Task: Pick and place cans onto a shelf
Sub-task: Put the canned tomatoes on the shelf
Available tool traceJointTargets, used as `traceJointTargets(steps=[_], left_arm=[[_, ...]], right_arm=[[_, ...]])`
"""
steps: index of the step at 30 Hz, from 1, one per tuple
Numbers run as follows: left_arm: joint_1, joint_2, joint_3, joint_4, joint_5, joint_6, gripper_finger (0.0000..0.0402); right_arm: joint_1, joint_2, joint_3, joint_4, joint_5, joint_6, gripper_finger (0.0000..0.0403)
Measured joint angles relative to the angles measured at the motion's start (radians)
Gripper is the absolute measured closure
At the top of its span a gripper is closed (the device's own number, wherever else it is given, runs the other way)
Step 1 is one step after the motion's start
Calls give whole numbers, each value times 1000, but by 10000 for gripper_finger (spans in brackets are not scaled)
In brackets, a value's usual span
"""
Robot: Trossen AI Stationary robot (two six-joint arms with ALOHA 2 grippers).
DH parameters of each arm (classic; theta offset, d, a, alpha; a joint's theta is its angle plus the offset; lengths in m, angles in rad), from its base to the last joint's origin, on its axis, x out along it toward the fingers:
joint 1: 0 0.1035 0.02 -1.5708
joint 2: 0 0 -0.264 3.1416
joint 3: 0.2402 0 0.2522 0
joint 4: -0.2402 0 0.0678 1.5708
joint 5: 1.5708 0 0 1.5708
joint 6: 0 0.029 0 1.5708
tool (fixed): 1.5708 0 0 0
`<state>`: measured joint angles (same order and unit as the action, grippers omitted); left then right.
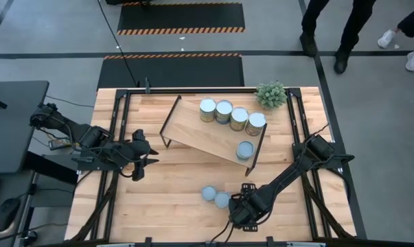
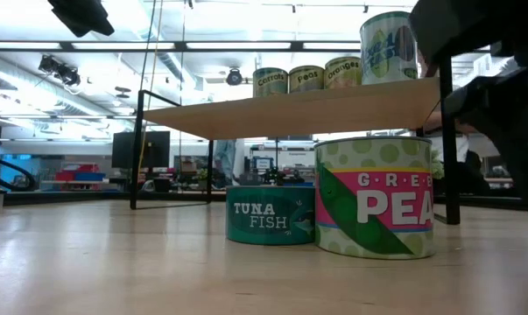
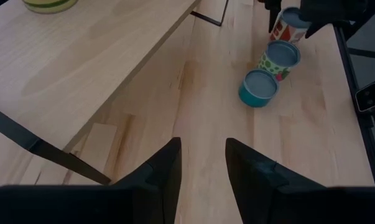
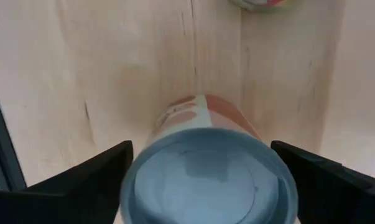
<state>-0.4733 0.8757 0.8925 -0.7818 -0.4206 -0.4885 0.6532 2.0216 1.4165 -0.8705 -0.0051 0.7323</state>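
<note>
The light-wood shelf (image 1: 207,130) stands askew at the table's middle on black wire legs. Several silver-topped cans (image 1: 224,110) stand in a row along its far edge, and one blue-grey-topped can (image 1: 245,150) stands near its right end. A teal tuna can (image 2: 271,214) and a green pea can (image 2: 375,197) stand on the table in front of the shelf. My right gripper (image 1: 239,209) is just beside them, shut on a red-labelled can with a blue-grey top (image 4: 209,180). My left gripper (image 1: 148,152) is open and empty, left of the shelf. My right gripper pinches the red-labelled can between its two fingers (image 4: 94,174), which lie on two opposite sides of the can's wall near its top rim (image 4: 137,168). The can stands upright in the hold. Whether its bottom is on the table, I cannot tell.
A small green potted plant (image 1: 271,94) stands at the table's far right, behind the shelf. The tuna can (image 3: 259,87) and pea can (image 3: 279,59) stand touching each other close to my right gripper. People's legs (image 1: 344,34) show on the floor beyond the table.
</note>
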Motion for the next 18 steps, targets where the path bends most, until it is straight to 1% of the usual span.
traceJointTargets(steps=[3,7,11,14,18], left_arm=[[0,0,0,0,0,0,272],[0,0,0,0,0,0,272],[0,0,0,0,0,0,272],[0,0,0,0,0,0,272],[0,-1,0,0,0,2,272]], right_arm=[[-6,0,-18,33,-1,2,53],[-30,0,-26,39,-20,-7,110],[-78,0,19,-18,-53,-39,114],[-125,0,101,-114,-59,-65,114],[-180,-2,220,-175,-57,-123,114]])
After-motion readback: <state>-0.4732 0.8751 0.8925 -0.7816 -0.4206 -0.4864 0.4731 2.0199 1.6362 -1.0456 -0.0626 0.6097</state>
